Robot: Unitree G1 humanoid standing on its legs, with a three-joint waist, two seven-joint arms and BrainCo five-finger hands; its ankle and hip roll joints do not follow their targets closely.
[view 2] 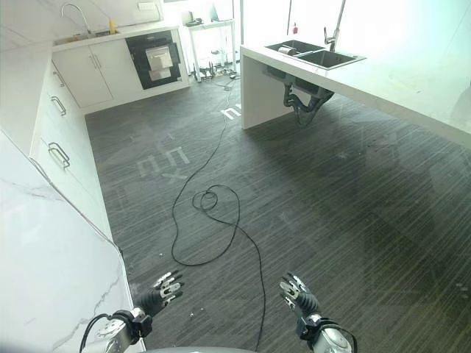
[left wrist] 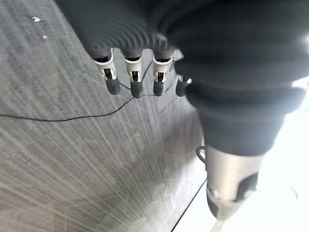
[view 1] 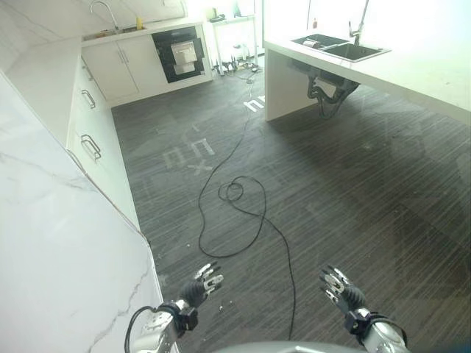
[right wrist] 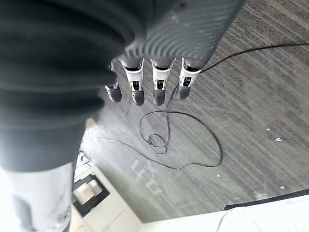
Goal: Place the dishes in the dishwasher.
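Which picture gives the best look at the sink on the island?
The left eye view: the sink and its tap stand clear on the white island. The right eye view shows it just as whole, a little farther left. The wrist views face the floor.

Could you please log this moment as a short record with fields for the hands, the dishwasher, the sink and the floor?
left hand: open, holding nothing, high over the floor beside the white counter
right hand: open, holding nothing, high over the floor
dishwasher: dark-fronted, built into the white cabinets at the far wall
sink: set in the island counter at the far right, tap beside it
dishes: too small to tell; something pale lies in the sink
floor: dark striped planks, pale marks near the middle
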